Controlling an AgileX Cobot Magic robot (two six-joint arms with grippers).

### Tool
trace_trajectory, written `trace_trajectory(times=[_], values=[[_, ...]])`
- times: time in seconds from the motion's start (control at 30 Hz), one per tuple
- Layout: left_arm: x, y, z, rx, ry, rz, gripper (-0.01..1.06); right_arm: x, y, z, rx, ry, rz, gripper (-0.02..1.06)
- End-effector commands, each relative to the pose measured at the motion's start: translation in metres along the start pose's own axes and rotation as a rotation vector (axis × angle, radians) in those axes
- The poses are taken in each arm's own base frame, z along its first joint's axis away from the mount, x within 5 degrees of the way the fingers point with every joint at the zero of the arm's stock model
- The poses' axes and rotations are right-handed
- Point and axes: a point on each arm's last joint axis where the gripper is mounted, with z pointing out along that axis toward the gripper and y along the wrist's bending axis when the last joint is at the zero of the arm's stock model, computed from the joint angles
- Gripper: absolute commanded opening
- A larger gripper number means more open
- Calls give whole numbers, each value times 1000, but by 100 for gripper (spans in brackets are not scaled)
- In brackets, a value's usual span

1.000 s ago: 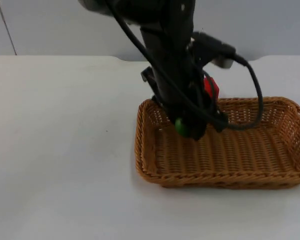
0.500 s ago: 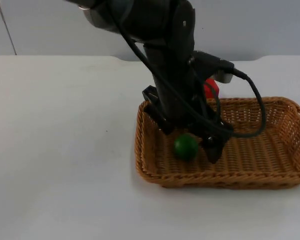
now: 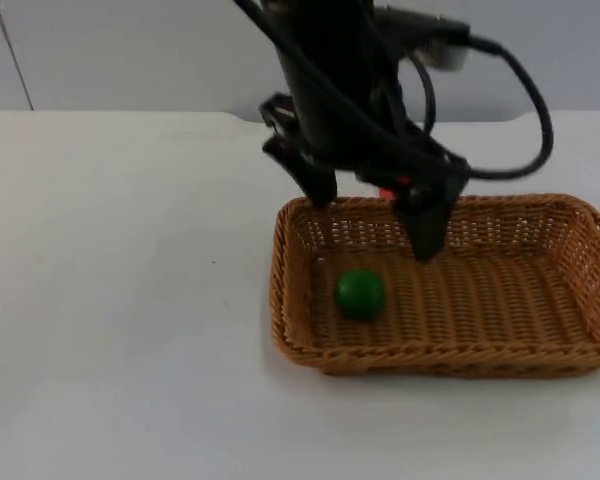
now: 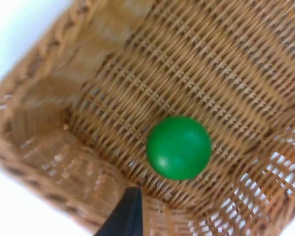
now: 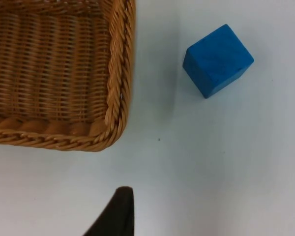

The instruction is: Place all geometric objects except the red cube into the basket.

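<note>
Green ball [image 3: 360,294] in basket [image 3: 540,355]; right wrist: blue cube [image 5: 218,60] outside.

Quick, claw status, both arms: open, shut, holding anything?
Left claw: open, holding nothing, above the basket; green ball lies inside.
Right claw: cannot be told.

Readable text: none found.
Green ball [image 4: 179,147]: plain surface, no marking.
Blue cube [image 5: 218,60]: plain faces, no label.
Wicker basket [image 3: 290,320]: no tag or brand legible.
</note>
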Motion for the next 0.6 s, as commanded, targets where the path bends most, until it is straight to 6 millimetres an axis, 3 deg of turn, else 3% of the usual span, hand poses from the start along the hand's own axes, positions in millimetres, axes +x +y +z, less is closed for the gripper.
trace_trajectory(times=[0.0, 0.17, 0.57], values=[[2, 3, -16, -7, -13, -11, 105, -2, -1, -2, 2, -5, 1, 105], [5, 10, -37, -31, -35, -16, 105, -1, -1, -2, 2, -2, 1, 105], [13, 20, -39, -90, 50, -21, 105, 1, -1, -1, 2, 19, 1, 105]])
